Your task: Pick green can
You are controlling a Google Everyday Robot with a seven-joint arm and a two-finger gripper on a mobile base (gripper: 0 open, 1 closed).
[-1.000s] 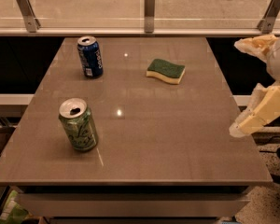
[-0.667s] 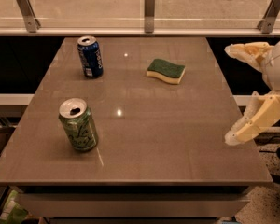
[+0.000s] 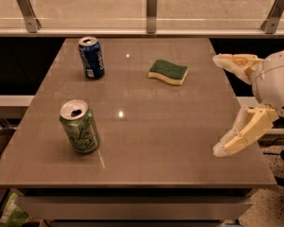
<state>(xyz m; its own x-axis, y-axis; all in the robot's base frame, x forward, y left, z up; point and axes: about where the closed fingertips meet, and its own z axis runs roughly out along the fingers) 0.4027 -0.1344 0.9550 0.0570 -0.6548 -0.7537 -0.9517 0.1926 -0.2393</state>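
Observation:
The green can [image 3: 79, 126] stands upright on the grey-brown table [image 3: 151, 126], near its front left. It is light green with dark cursive lettering and a silver top with an open tab hole. My gripper [image 3: 218, 105] is at the table's right edge, far to the right of the can. Its two cream fingers are spread wide apart, one above the other, with nothing between them.
A dark blue can [image 3: 91, 57] stands upright at the back left. A green-and-yellow sponge [image 3: 168, 72] lies at the back middle. A glass barrier with metal posts [image 3: 152, 11] runs behind the table.
My gripper has moved leftward, from beyond the table's right edge to over that edge. The cans and sponge have not moved.

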